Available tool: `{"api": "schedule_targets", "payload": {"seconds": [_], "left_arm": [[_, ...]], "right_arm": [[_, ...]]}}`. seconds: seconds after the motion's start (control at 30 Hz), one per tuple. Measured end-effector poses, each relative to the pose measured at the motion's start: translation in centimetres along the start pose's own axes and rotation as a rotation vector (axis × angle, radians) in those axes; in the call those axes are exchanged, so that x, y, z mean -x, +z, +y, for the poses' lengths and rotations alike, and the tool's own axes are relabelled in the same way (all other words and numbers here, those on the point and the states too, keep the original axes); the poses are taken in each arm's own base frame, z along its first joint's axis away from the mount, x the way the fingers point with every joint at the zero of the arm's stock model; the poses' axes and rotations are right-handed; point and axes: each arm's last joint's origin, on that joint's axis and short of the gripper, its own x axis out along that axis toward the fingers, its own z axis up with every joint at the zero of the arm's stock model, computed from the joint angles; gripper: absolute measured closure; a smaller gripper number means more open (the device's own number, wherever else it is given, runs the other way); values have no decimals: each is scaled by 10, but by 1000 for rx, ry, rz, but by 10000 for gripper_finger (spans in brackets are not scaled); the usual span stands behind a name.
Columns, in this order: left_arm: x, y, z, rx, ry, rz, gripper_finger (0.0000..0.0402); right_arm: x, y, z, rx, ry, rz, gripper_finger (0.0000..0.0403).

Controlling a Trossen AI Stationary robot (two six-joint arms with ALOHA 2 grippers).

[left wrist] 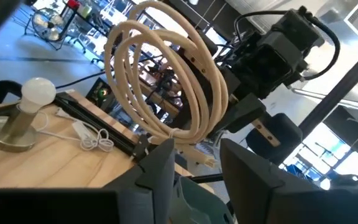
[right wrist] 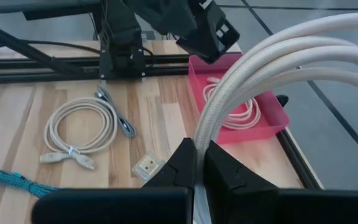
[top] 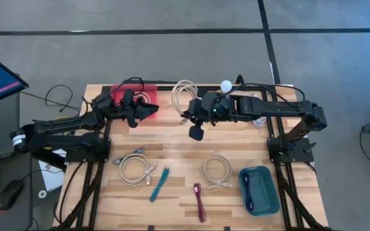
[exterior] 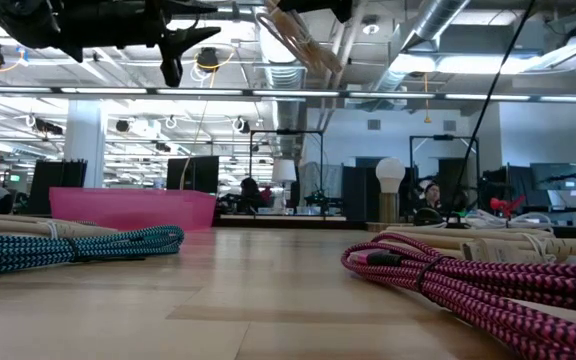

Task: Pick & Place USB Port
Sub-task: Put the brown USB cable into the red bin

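1. Open office hall behind, with ceiling pipes and monitors; wooden bench (top: 178,160) on a grey floor.
2. Right hand (right wrist: 199,163) raised above the far middle of the bench, fingers pinched together on a coiled cream USB cable (top: 184,96), which hangs lifted off the wood.
3. Left hand (left wrist: 194,163) held in the air over the pink tray (top: 148,101), fingers apart and holding nothing, pointing toward the lifted coil.
4. Pink tray sits at the far left of the bench; one cream cable (right wrist: 238,112) lies inside it.
5. Near side of the bench: two cream coils (top: 135,168) and (top: 217,170), a teal cable (top: 159,183), a magenta cable (top: 199,201).
6. Teal bin (top: 259,190) at the near right corner.
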Motion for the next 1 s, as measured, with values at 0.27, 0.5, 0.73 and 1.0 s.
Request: {"api": "schedule_targets", "payload": {"seconds": [0.27, 0.5, 0.73, 1.0], "left_arm": [[-2, -2, -8, 3, -46, -1, 241], [-2, 1, -11, 5, -73, -38, 240], [-2, 1, -11, 5, -76, -43, 242], [-4, 1, -9, 11, -57, -52, 243]], "right_arm": [[-13, 0, 5, -2, 32, -24, 400], [-38, -4, 17, 1, 94, -42, 400], [-35, 5, 18, -11, 96, -123, 400], [-36, 8, 20, -14, 142, -159, 400]]}}
